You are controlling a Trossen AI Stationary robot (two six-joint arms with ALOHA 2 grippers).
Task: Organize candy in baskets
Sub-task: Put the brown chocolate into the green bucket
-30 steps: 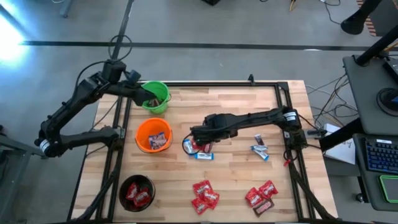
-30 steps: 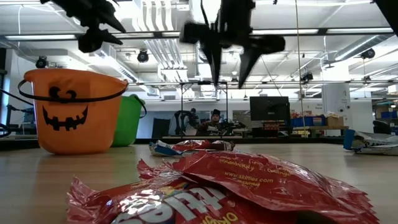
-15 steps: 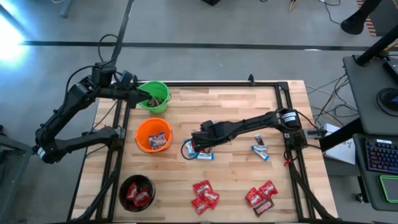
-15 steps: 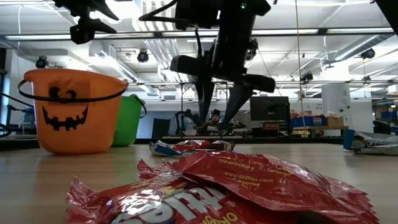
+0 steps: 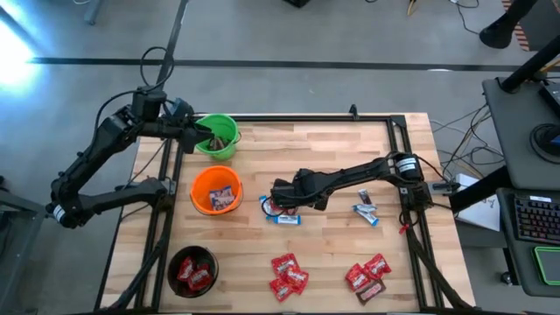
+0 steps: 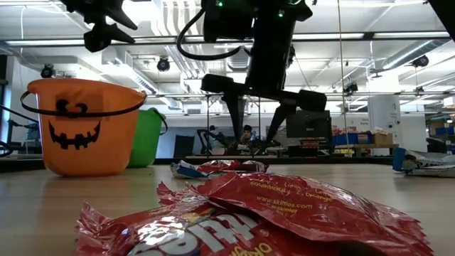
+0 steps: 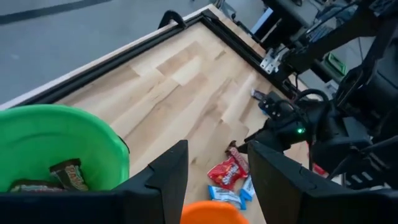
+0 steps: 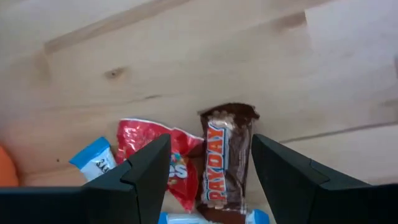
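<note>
My right gripper (image 5: 278,199) hangs open just above a small pile of candy (image 5: 282,211) at mid-table. In the right wrist view its fingers stand on either side of a brown PAYDAY bar (image 8: 222,163), above it and not touching. A red packet (image 8: 163,158) and a blue-and-white sweet (image 8: 93,158) lie beside the bar. My left gripper (image 5: 199,138) is open and empty, held over the near rim of the green basket (image 5: 219,136), which holds dark brown candy (image 7: 68,174). The orange basket (image 5: 215,190) and the black basket (image 5: 192,269) stand on the table's left side.
More candy lies on the table: red packets near the front edge (image 5: 287,273) and front right (image 5: 367,276), blue-and-white ones (image 5: 366,208) at the right. A red packet (image 6: 270,213) fills the low view's foreground. A black frame rail (image 5: 306,116) borders the table.
My right gripper has come down toward the candy pile at mid-table and rolled about its own axis. It has stayed open, and the candy has not moved.
</note>
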